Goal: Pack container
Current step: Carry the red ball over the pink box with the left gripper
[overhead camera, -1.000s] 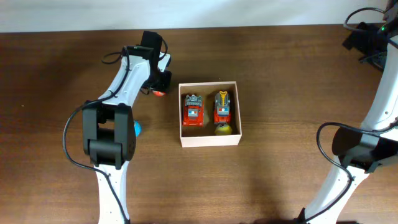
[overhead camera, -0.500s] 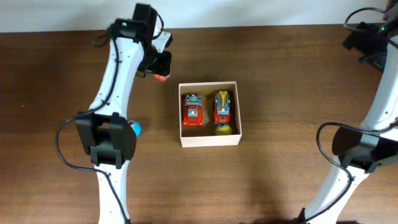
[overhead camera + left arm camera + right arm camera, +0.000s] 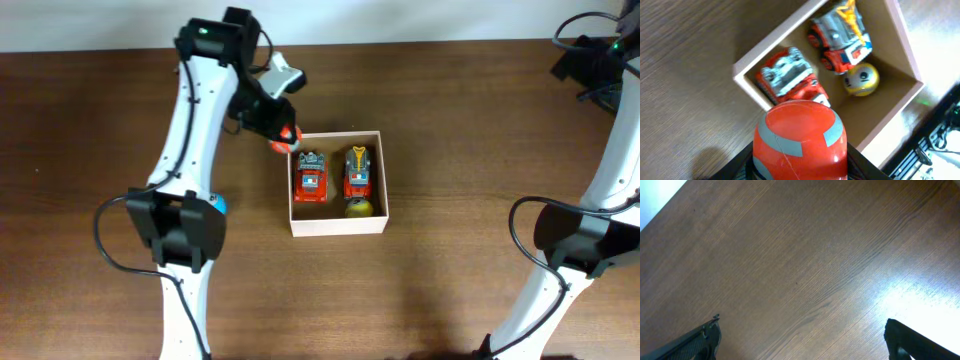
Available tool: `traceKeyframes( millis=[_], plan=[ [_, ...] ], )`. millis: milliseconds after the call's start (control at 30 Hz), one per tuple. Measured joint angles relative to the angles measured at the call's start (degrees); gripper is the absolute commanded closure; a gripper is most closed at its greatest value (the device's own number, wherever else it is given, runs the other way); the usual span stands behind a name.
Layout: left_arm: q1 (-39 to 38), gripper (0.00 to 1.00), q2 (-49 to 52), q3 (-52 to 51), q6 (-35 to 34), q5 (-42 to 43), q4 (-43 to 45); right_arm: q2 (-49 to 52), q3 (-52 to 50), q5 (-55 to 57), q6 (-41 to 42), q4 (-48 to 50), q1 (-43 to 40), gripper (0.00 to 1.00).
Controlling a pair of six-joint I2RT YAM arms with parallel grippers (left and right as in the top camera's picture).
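I read the container (image 3: 337,227) as thin card, so light and easy to shove. Its walls would buckle under a squeeze. If I had to move it I'd pinch one wall close to a corner, where the fold stiffens it. Better to leave it alone and drop things in from above without clipping the rim. It sits flat near the middle of the table (image 3: 480,150), open side up.

Inside are two red toy cars side by side. The left car (image 3: 311,176) and the right car (image 3: 359,172) both run lengthwise, far to near. A yellow ball (image 3: 359,207) sits at the near end of the right car, touching it or nearly so. The barest floor I can see is the near left corner.

My left gripper (image 3: 280,134) has its fingers clamped on a red ball (image 3: 799,140) with grey markings. It hangs over the container's far left corner, about above the rim. The ball looks hard and smooth, so I expect it to roll once released.

A blue ball (image 3: 219,206) lies on the table left of the container, half hidden by the arm.

My right gripper (image 3: 801,325) is spread wide over bare wood, holding nothing.
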Motion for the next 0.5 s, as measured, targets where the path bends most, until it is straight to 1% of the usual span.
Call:
traceKeyframes(
  millis=[167,333,500],
  plan=[
    [-4.2,0.54,0.0,0.0,0.6,0.1,0.0,0.0,0.0,0.0,0.0,0.0,0.0,0.01],
    [-8.6,0.54,0.0,-1.1,-0.5,-2.9,0.0,0.0,0.0,0.0,0.0,0.0,0.0,0.01],
    [-12.6,0.55,0.0,-5.3,-1.4,-6.1,0.0,0.0,0.0,0.0,0.0,0.0,0.0,0.01]
  ],
)
